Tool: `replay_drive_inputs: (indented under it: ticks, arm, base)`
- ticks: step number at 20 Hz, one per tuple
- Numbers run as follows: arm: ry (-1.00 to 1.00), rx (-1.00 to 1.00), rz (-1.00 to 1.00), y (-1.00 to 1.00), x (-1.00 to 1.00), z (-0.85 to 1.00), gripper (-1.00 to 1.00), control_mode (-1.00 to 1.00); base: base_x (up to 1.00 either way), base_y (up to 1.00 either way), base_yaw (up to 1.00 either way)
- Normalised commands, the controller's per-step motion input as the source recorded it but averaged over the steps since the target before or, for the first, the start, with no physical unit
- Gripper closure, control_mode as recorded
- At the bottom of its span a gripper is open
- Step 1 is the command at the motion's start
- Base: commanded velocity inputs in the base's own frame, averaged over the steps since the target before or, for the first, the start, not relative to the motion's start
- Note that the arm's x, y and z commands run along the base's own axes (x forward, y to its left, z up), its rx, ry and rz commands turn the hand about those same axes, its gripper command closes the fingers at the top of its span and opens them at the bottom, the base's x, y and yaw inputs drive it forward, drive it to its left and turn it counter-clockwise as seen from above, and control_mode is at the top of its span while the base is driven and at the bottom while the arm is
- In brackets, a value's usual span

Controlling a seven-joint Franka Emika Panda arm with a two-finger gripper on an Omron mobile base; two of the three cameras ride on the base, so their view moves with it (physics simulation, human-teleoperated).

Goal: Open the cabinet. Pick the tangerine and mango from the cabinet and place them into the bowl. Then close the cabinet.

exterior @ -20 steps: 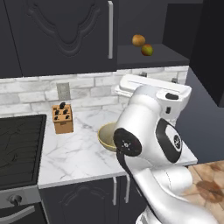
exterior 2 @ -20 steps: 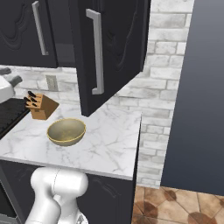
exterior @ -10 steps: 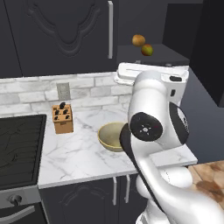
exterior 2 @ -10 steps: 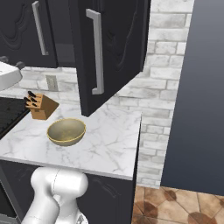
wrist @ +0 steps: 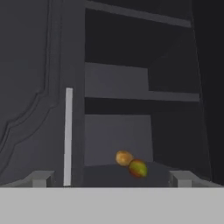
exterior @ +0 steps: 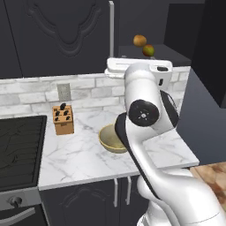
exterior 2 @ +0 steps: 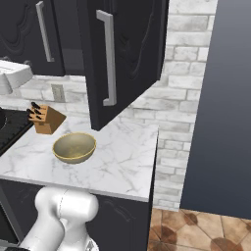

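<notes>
The cabinet [exterior: 66, 35] has its right door [exterior 2: 127, 54] swung wide open and its left door shut. On its lowest shelf lies the mango [exterior: 148, 50], green and red. A round brownish-orange fruit [exterior: 140, 40] touches it on the left, and I cannot tell whether this is the tangerine. In the hand view the mango [wrist: 138, 168] and that fruit [wrist: 124, 158] lie straight ahead, some way off. My gripper [wrist: 111, 178] is open and empty, level with the shelf. The tan bowl [exterior 2: 74, 146] sits on the counter below, and the arm partly hides the bowl [exterior: 110, 139] in the left base view.
A wooden knife block [exterior: 63, 119] stands by the wall left of the bowl. A black stove [exterior: 17, 150] borders the counter's left end. The open door [exterior: 207, 44] juts out over the counter's right end. The shut door's long silver handle [wrist: 68, 135] is left of the fruits.
The hand has risen and shifted left, up to the height of the cabinet's lowest shelf. The fruits, bowl and doors have not moved.
</notes>
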Motion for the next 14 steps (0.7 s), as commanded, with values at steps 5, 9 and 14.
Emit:
replay_drive_inputs:
  ticks: [5, 9, 14]
  arm:
    - [0.01, 0.00, 0.05, 0.17, 0.73, 0.00, -1.00, -1.00]
    - [0.03, 0.00, 0.00, 0.00, 0.73, 0.00, -1.00, -1.00]
    - [0.03, 0.00, 0.00, 0.06, 0.68, 0.00, -1.00, -1.00]
  base:
    - [0.00, 0.00, 0.00]
    - [0.00, 0.00, 0.00]
    - [0.00, 0.00, 0.00]
